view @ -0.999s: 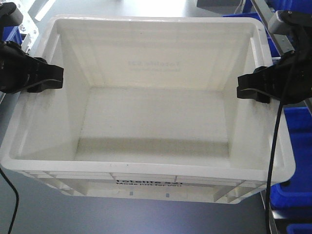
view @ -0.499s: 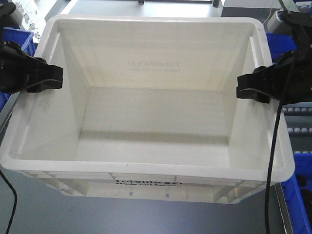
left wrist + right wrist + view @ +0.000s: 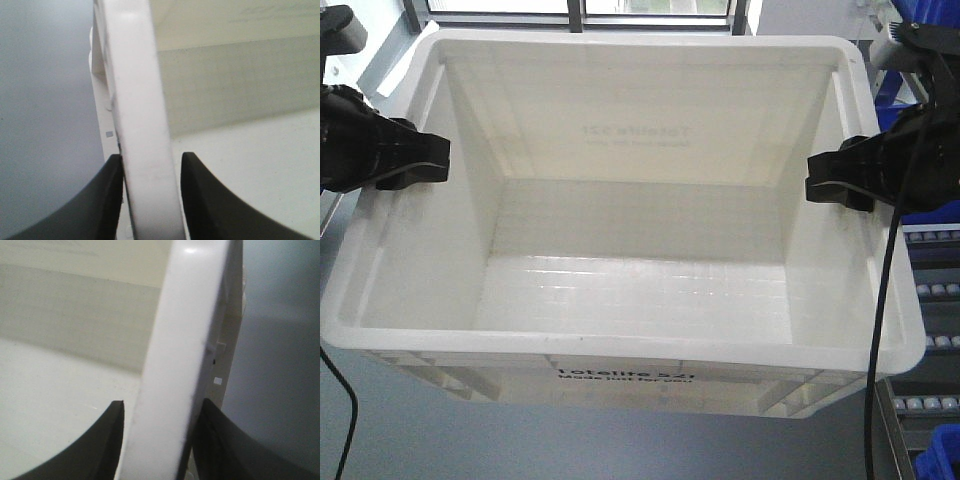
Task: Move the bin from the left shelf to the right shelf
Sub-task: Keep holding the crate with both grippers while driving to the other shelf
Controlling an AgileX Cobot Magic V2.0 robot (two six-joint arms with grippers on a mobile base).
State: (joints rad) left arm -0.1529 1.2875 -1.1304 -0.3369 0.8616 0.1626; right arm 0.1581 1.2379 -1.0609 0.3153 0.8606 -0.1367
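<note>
A large empty white plastic bin (image 3: 630, 290) fills the front view, held up off the floor. My left gripper (image 3: 420, 160) is shut on the bin's left rim (image 3: 142, 125), one black finger on each side of the wall. My right gripper (image 3: 835, 182) is shut on the bin's right rim (image 3: 185, 355) in the same way. The bin hangs level between the two grippers. Neither shelf can be made out as such, except rails at the right.
A window frame (image 3: 580, 12) shows beyond the bin's far edge. Roller rails (image 3: 930, 290) and blue bins (image 3: 935, 450) stand at the right. Grey floor (image 3: 410, 430) lies below the bin.
The background has swept past behind the bin: blue bins at the left have gone from view and a window has come in at the top. Both grips on the bin are unchanged.
</note>
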